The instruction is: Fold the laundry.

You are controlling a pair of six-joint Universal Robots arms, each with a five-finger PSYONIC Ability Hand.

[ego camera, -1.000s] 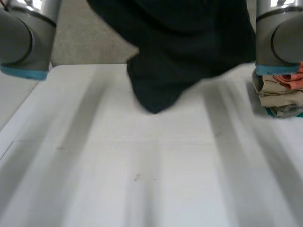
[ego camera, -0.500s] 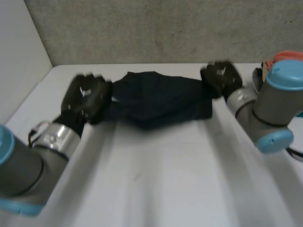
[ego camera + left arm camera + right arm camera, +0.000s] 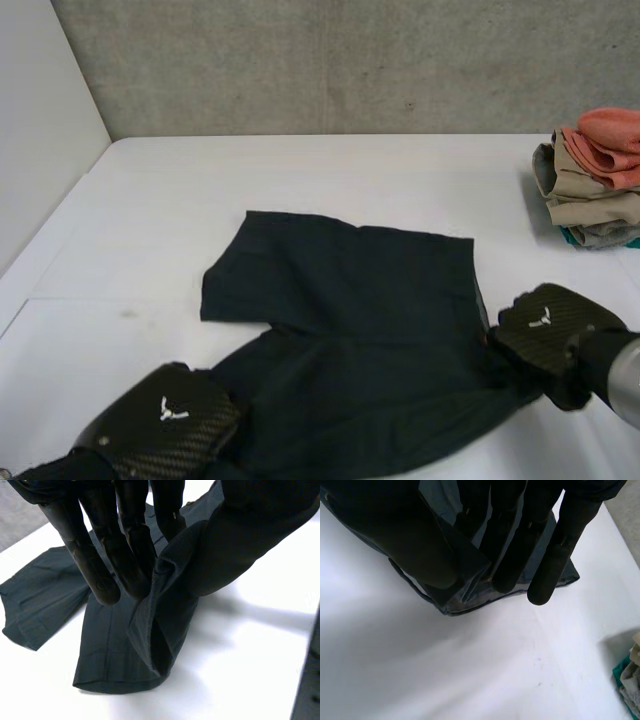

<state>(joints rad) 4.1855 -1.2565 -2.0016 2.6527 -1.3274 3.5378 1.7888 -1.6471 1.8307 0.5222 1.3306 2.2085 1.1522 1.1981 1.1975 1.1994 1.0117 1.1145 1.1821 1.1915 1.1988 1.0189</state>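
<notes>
A dark navy garment (image 3: pixel 350 320) lies spread on the white table (image 3: pixel 330 180), its far part flat and its near part held raised. My left hand (image 3: pixel 165 425) is at the garment's near left corner. In the left wrist view its fingers (image 3: pixel 100 555) and thumb pinch a raised fold of the cloth (image 3: pixel 115 645). My right hand (image 3: pixel 550 325) sits at the near right corner. In the right wrist view its fingers (image 3: pixel 520 540) and thumb clamp the cloth's hemmed corner (image 3: pixel 465 597) just above the table.
A stack of folded clothes (image 3: pixel 595 180), salmon on top over beige, grey and teal, stands at the table's far right; its edge (image 3: pixel 631 680) lies beyond my right hand's fingertips. A grey wall runs behind the table, which ends at the left edge.
The garment hung close in front of the head camera, was swung out to the far side, then drawn back and its far part laid flat. Both hands moved from the far side to the near side.
</notes>
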